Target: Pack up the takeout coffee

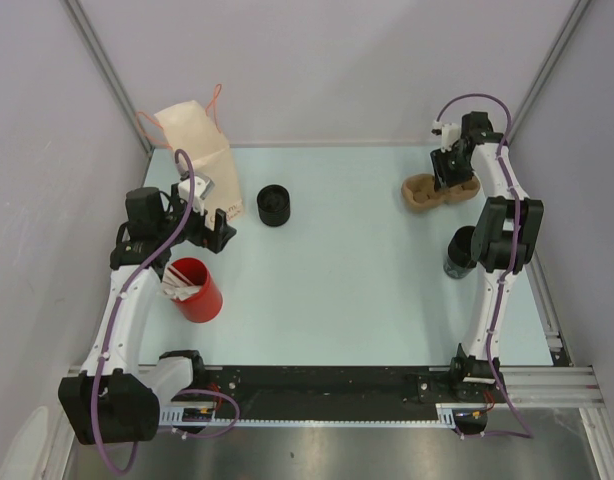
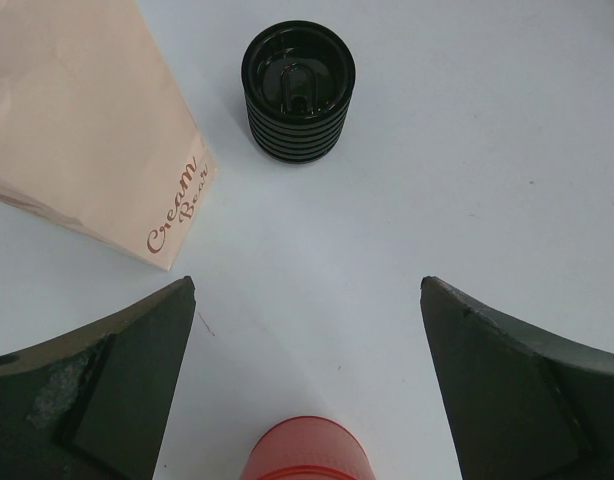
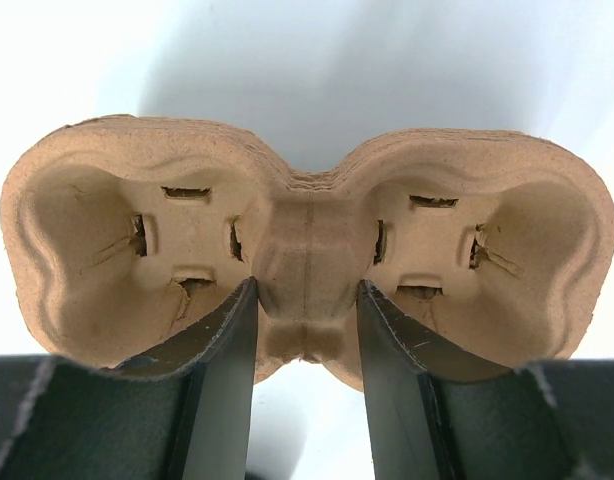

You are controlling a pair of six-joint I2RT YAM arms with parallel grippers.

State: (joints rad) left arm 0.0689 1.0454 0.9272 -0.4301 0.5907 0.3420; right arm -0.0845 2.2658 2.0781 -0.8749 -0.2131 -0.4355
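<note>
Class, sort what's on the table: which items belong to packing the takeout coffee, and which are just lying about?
For the job: paper bag, stack of black cup lids, dark cup at far right, cardboard cup carrier.
For the job too, probably: red cup holding white items.

The only wording that can be read stands on the pale paper bag (image 2: 82, 120), where the left wrist view shows "Cream Bear" printed in a reddish-brown script. "Cream" is in larger letters with "Bear" smaller beside it, and both run slantwise up the bag's side panel close to its bottom corner. In the top external view the same paper bag (image 1: 192, 150) is too small for its print to be made out, and the raised moulding on the top lid of the black stack (image 2: 298, 90) cannot be read as letters.
</note>
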